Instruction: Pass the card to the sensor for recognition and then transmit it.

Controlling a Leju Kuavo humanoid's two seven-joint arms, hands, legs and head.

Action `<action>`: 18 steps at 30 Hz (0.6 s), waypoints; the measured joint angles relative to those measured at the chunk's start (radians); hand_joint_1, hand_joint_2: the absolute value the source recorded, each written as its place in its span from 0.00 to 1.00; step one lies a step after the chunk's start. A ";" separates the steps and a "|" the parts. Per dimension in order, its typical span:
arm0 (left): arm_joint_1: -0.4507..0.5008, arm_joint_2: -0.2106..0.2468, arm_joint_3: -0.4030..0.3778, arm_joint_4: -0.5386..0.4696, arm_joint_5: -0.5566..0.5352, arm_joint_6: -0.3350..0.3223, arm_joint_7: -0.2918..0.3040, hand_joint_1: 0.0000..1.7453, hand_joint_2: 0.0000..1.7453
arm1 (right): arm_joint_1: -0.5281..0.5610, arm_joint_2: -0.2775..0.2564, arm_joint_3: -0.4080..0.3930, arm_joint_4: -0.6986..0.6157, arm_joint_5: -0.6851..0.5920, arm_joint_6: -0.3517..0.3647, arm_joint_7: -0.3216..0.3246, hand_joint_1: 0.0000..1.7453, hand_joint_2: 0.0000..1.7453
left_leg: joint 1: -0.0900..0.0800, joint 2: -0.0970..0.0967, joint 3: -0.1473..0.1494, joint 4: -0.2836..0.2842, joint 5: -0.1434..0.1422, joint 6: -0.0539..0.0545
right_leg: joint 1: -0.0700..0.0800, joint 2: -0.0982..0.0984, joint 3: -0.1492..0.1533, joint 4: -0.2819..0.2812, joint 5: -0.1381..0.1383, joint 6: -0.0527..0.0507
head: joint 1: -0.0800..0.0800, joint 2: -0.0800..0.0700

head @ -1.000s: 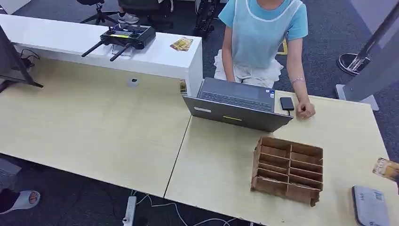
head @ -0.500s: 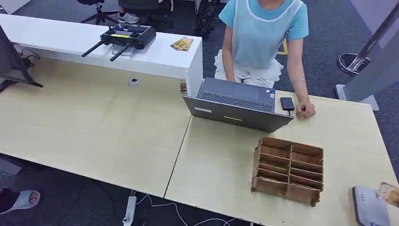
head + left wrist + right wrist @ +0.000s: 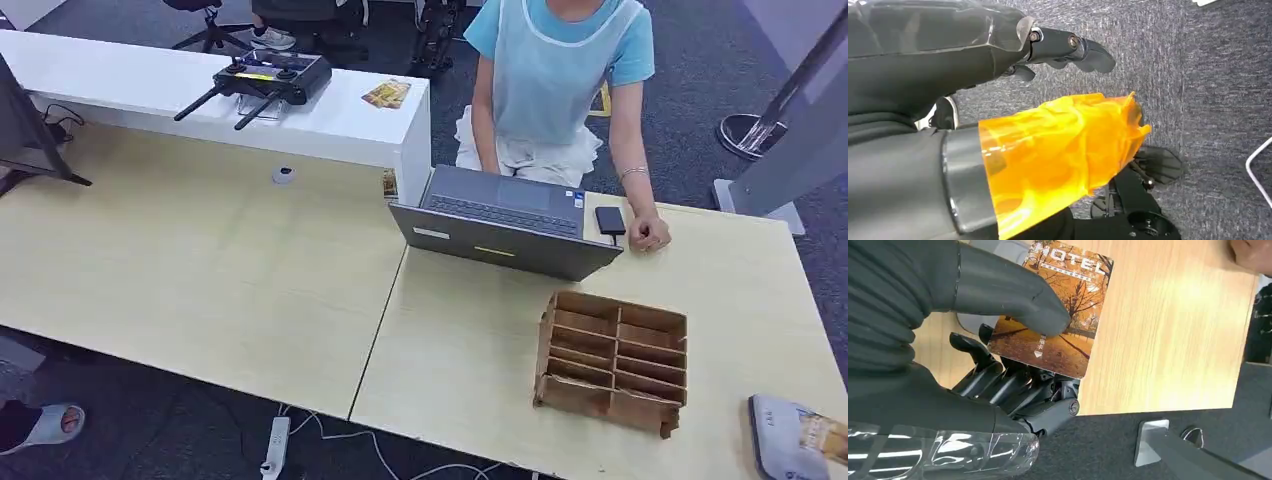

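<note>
A hotel key card (image 3: 1058,315), printed with an autumn tree scene and the word MOTEL, is pinched in the right hand (image 3: 1013,350), the thick grey thumb (image 3: 1013,295) pressed on its printed face and the darker fingers (image 3: 998,375) beneath it. In the right wrist view the card's long axis runs away from the hand, its MOTEL end farthest from the wrist and overlapping the grey sensor (image 3: 998,250). In the head view the card (image 3: 826,435) is seen over the sensor (image 3: 785,440) at the near right corner of the light wooden table (image 3: 460,340). A brown compartment organizer (image 3: 612,360) stands beside the sensor, toward the table's middle. The left hand (image 3: 1058,47) is seen above grey carpet, its fingers loosely extended and nothing grasped.
</note>
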 joint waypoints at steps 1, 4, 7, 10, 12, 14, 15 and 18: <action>0.000 0.000 0.000 0.000 0.000 -0.002 0.000 0.00 0.00 | -0.004 -0.002 0.003 0.008 0.002 -0.006 0.000 1.00 1.00 | 0.000 0.000 0.000 0.000 0.000 0.000 | 0.000 0.000 0.000 0.000 0.000 0.000 | 0.000 0.000; 0.000 0.000 0.000 0.000 -0.001 -0.002 0.000 0.00 0.00 | -0.015 -0.007 0.013 0.032 0.008 -0.030 0.001 1.00 1.00 | 0.000 0.000 0.000 0.000 0.000 0.000 | 0.000 0.000 0.000 0.000 0.000 0.000 | 0.000 0.000; 0.000 0.000 0.000 0.000 -0.001 -0.002 0.001 0.00 0.00 | -0.021 -0.010 0.023 0.048 0.011 -0.047 0.001 1.00 1.00 | 0.000 0.000 0.000 0.000 0.000 0.000 | 0.000 0.000 0.000 0.000 0.000 0.000 | 0.000 0.000; -0.001 0.000 0.000 0.000 -0.001 -0.003 0.002 0.00 0.00 | -0.030 -0.013 0.030 0.063 0.021 -0.071 0.005 1.00 1.00 | 0.000 0.000 0.000 0.000 0.000 0.000 | 0.000 0.000 0.000 0.000 0.000 0.000 | 0.000 0.000; -0.001 0.000 0.000 0.000 -0.001 -0.004 0.002 0.00 0.00 | -0.037 -0.014 0.034 0.073 0.029 -0.085 0.008 1.00 1.00 | 0.000 0.000 0.000 0.000 0.000 0.000 | 0.000 0.000 0.000 0.000 0.000 0.000 | 0.000 0.000; 0.000 0.000 0.000 0.000 -0.001 -0.005 0.002 0.00 0.00 | -0.044 -0.016 0.040 0.086 0.031 -0.093 0.009 1.00 1.00 | 0.000 0.000 0.000 0.000 0.000 0.000 | 0.000 0.000 0.000 0.000 0.000 0.000 | 0.000 0.000; 0.000 0.000 0.000 0.000 -0.001 -0.005 0.002 0.00 0.00 | -0.046 -0.016 0.043 0.091 0.031 -0.098 0.009 1.00 1.00 | 0.000 0.000 0.000 0.000 0.000 0.000 | 0.000 0.000 0.000 0.000 0.000 0.000 | 0.000 0.000; 0.000 0.000 0.000 0.000 -0.001 -0.006 0.002 0.00 0.00 | -0.047 -0.016 0.047 0.101 0.032 -0.101 0.008 1.00 1.00 | 0.000 0.000 0.000 0.000 0.000 0.000 | 0.000 0.000 0.000 0.000 0.000 0.000 | 0.000 0.000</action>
